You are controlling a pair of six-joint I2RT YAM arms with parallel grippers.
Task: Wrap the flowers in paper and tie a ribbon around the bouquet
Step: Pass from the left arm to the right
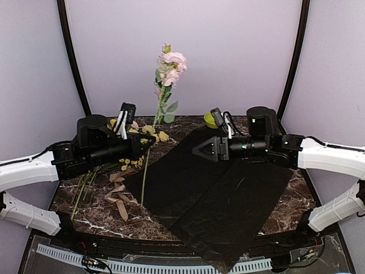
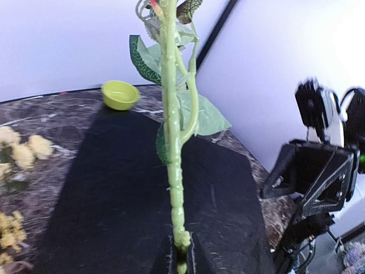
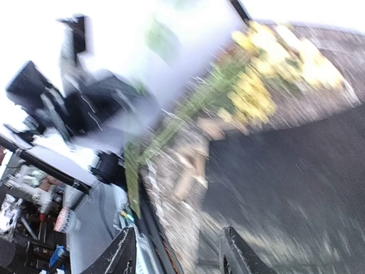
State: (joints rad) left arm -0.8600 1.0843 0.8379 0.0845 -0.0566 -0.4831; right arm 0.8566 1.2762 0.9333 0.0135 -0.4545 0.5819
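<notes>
Two grippers [image 1: 149, 142] [image 1: 197, 149], one paper [image 1: 217, 182], one ribbon [image 1: 117, 197], one bowl [image 1: 210, 120], one lifted flower [image 1: 174, 60]

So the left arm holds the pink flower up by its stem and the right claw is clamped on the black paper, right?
Not quite: the right gripper is open and holds nothing, hovering over the black paper, as the right wrist view shows. The left gripper does hold the pink flower up by its stem.
</notes>
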